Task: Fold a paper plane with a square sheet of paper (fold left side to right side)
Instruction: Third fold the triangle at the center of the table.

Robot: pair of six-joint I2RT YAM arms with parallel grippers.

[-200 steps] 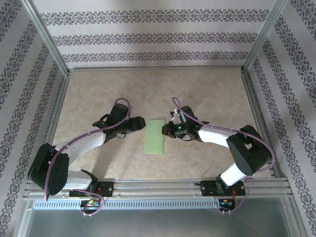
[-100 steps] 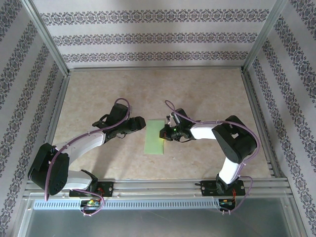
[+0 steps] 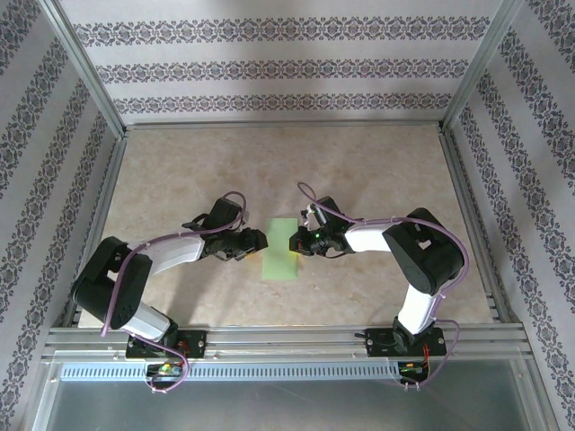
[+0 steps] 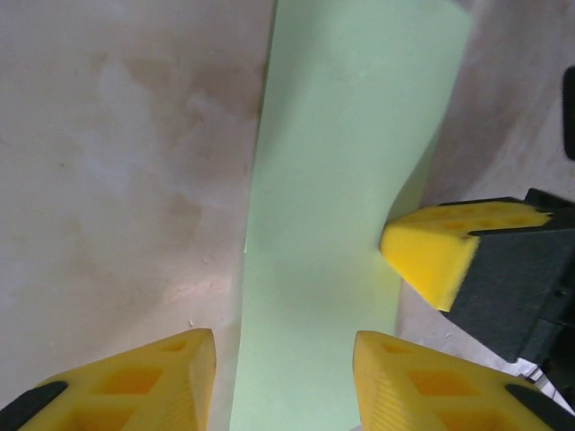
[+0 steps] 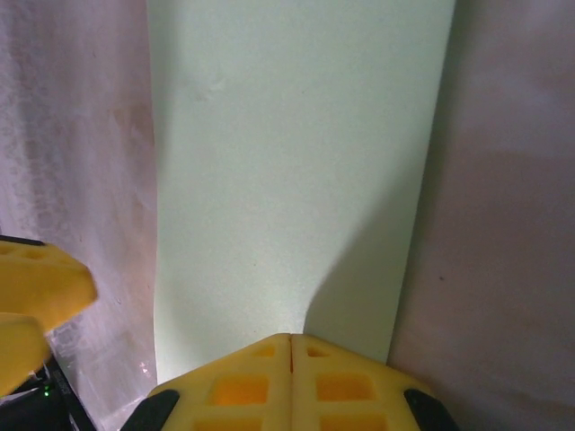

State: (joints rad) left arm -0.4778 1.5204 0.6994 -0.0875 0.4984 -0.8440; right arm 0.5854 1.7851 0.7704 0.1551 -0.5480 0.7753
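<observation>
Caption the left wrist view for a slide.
Left gripper open over the folded green paper; the shut right gripper touches its edge.

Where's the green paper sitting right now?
Top view: the folded green paper lies on the tabletop, between the left gripper and the right gripper.

No lettering, label, brand, number or sign can be read on anything shown in these views.

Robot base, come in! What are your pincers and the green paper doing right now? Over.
Right pincer shut, pressing down on the folded green paper. Left pincer open at its opposite edge. Nothing in the way.
</observation>
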